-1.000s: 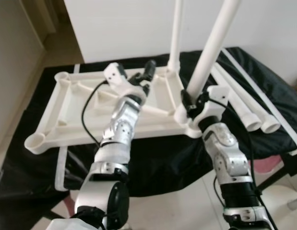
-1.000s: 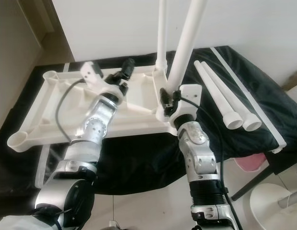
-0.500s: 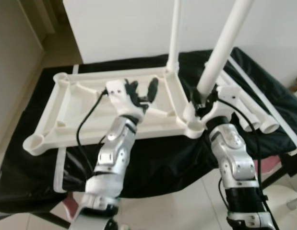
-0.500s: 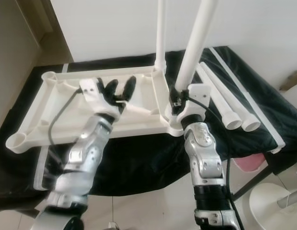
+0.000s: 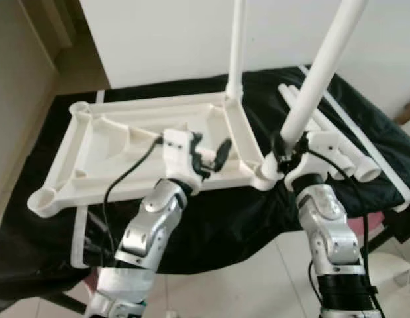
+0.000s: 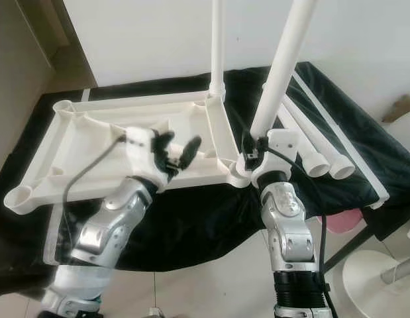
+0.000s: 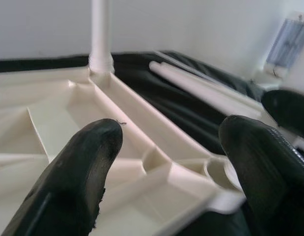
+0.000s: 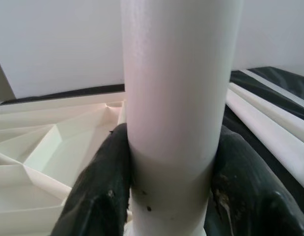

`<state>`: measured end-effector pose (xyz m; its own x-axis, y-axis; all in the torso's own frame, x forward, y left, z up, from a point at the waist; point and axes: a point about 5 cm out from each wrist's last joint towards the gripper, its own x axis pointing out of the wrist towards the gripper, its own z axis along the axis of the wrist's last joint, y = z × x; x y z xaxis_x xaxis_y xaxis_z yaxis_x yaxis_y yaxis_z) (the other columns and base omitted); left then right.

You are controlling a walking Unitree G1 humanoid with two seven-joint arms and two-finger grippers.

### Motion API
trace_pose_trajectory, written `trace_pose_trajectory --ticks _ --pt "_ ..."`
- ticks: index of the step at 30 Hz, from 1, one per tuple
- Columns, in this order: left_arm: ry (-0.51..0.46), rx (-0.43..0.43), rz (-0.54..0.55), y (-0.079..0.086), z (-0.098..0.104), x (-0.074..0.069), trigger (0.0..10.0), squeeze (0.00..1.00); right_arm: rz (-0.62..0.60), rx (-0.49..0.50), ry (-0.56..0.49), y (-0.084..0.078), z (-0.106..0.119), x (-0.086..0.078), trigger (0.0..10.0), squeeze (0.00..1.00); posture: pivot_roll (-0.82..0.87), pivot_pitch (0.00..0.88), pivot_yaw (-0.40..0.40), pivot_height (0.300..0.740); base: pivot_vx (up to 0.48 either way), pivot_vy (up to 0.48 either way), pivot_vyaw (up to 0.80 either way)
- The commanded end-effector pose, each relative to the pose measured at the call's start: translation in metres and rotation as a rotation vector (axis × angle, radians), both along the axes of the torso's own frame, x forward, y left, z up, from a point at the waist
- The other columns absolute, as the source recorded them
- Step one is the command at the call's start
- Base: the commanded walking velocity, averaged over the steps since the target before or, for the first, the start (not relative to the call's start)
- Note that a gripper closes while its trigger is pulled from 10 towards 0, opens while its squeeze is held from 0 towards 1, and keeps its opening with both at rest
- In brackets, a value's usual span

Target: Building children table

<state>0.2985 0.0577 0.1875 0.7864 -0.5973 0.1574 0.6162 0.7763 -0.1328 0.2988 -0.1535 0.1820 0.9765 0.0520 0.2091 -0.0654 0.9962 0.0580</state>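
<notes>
1. The white tabletop [image 5: 112, 146] lies upside down on a black cloth [image 5: 211, 225], its ribbed underside facing up and a round socket at each corner.
2. One leg [image 5: 235, 46] stands upright in the far corner socket on your right side. It appears seated.
3. A second leg [image 5: 317, 73] stands tilted at the near right corner socket [image 5: 264, 173]. The pictures do not show whether it is fully home.
4. Your right gripper [image 5: 282, 154] holds this second leg low down, just above the socket. In the right wrist view one finger [image 8: 100, 196] presses each side of the tube, closed firmly on it.
5. Your left gripper [image 6: 177, 154] hovers over the near long edge of the tabletop, fingers spread wide and holding nothing. The left wrist view looks between them toward the near right corner socket.
6. Two loose legs [image 6: 317, 156] lie side by side on the cloth to the right of the tabletop, near it.
7. The two left-hand sockets, near [image 5: 42, 199] and far [image 5: 80, 108], stand open.
8. Judgement: roughly half done. You have the second leg to seat, two more to fit, and presumably the table to turn upright.
</notes>
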Motion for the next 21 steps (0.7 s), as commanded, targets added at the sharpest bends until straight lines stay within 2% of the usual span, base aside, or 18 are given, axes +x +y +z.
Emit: trace_pose_trajectory --ticks 1,12,16,19,21 --pt "-0.018 0.021 -0.224 -0.010 0.001 -0.011 10.0 0.00 -0.004 -0.001 0.023 -0.001 -0.007 0.002 10.0 0.00 0.02 0.000 0.040 0.740 0.000 0.000 0.00" --pt "-0.008 0.051 -0.210 -0.009 0.002 -0.016 10.0 0.00 0.008 0.078 0.082 -0.003 -0.015 0.023 10.0 0.00 0.03 0.000 0.033 0.740 0.000 0.000 0.00" --pt "0.006 0.056 -0.203 -0.008 0.003 -0.018 10.0 0.00 0.039 0.023 0.071 0.003 -0.014 0.023 10.0 0.00 0.03 0.000 0.029 0.740 0.000 0.000 0.00" --pt "0.003 0.071 -0.192 -0.007 0.002 -0.018 10.0 0.00 0.070 -0.088 0.062 0.012 -0.021 0.019 10.0 0.00 0.03 0.000 0.029 0.740 0.000 0.000 0.00" --pt "0.001 0.074 -0.191 -0.007 0.002 -0.019 10.0 0.00 0.081 -0.119 0.057 0.015 -0.023 0.017 10.0 0.00 0.03 0.000 0.027 0.740 0.000 0.000 0.00"
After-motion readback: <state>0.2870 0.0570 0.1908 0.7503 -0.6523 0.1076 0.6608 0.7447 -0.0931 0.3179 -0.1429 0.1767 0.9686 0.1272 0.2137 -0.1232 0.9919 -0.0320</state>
